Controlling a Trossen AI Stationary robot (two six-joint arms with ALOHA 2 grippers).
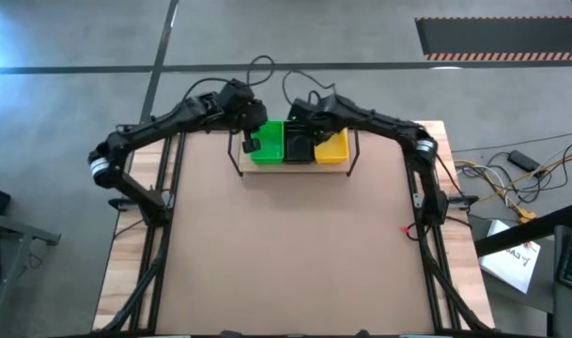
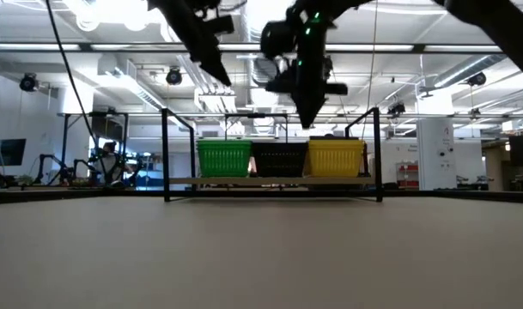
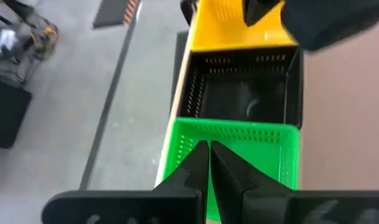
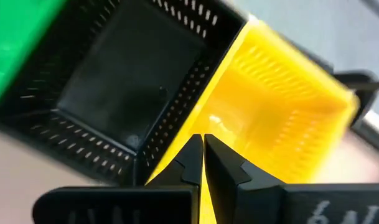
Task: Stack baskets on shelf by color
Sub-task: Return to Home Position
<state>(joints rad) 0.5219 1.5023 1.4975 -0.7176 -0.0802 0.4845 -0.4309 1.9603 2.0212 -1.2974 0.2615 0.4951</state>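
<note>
Green [image 1: 269,141], black [image 1: 298,145] and yellow [image 1: 334,148] baskets stand side by side, bottoms down, on the wooden shelf [image 1: 267,170] at the table's far edge. In the low view they show as green [image 2: 224,159], black [image 2: 280,159] and yellow [image 2: 336,158] on the board [image 2: 270,181]. My left gripper [image 3: 209,149] is shut and empty above the green basket [image 3: 251,146], also in the low view [image 2: 220,75]. My right gripper [image 4: 202,142] is shut and empty above the wall between the black [image 4: 133,74] and yellow [image 4: 282,106] baskets, also in the low view [image 2: 311,120].
Black wire frames [image 2: 166,154] [image 2: 378,153] stand at both ends of the shelf. The wooden tabletop [image 1: 286,253] spreads toward the near edge in front of the shelf. Cables and papers [image 1: 516,253] lie on the floor past the table's right edge.
</note>
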